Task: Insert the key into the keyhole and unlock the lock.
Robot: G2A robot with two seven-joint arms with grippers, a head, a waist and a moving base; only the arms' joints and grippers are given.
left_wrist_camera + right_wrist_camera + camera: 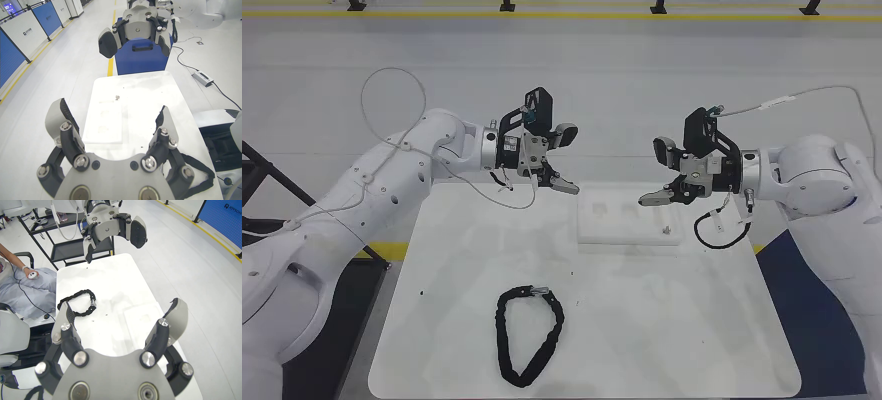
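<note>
A black fabric-covered chain lock (530,335) lies looped on the white table's near half, its metal lock end (539,292) pointing toward the far side. In the right wrist view the loop (79,303) and lock end (92,302) are in plain sight; the left wrist view catches part of the chain (198,170). A small key (667,230) (117,97) rests at one end of a white tray (602,232). My left gripper (567,160) (113,106) hovers open over the table's far edge. Opposite it, my right gripper (657,174) (120,302) hangs open above the tray's key end.
The white tray (105,132) (140,313) has shallow recesses and sits at the table's far middle. The table (692,330) has rounded corners. A blue cabinet (141,60) stands beyond one side, a black cart (62,249) beyond the other.
</note>
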